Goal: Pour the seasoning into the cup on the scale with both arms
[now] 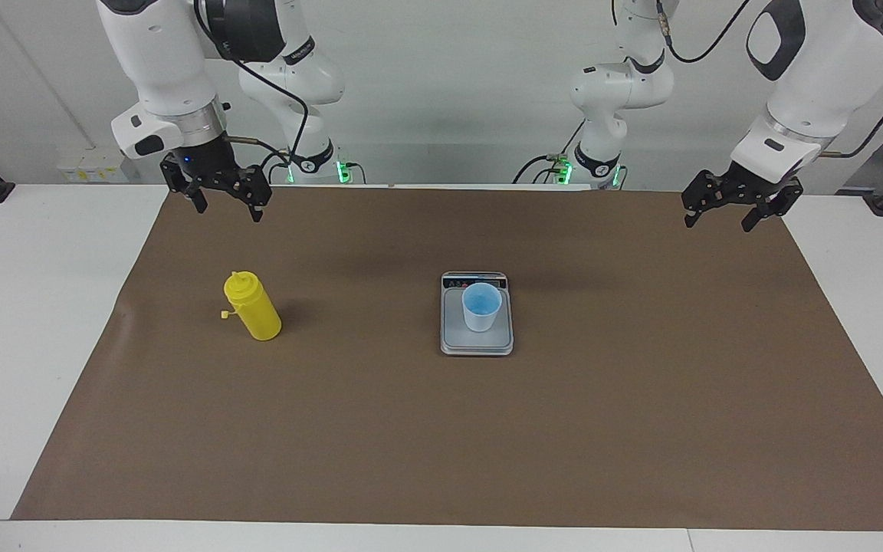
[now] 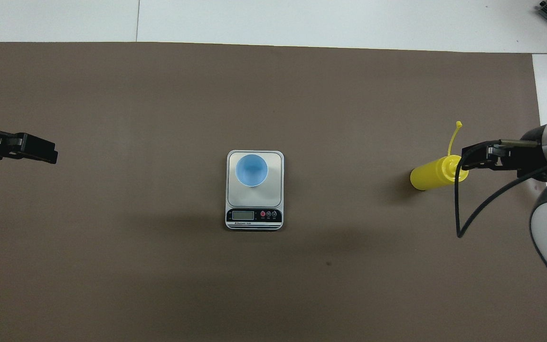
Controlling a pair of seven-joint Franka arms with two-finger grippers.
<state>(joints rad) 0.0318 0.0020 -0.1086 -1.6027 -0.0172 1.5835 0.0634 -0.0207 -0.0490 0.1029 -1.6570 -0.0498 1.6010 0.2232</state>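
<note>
Here both the right hand (image 1: 224, 201) and left hand (image 1: 731, 211) hang open, empty.

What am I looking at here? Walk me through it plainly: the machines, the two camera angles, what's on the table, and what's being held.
These are two white jointed robot arms, each ending in a black two-finger claw. One picture is taken from across the table, facing the robots; the other looks steeply down from above their own end, so the sides appear swapped.

On the brown paper sheet covering the white table stands a flat silver-grey kitchen scale with a small light blue cup upright on its plate. Toward the right arm's end stands a bright yellow plastic squeeze bottle, its little cap dangling on a tether.

Nothing is held. The right claw hangs open in the air, well in from the sheet's edge nearest the robots, clear of the bottle. The left claw hangs open above the sheet toward the other end, waiting.
</note>
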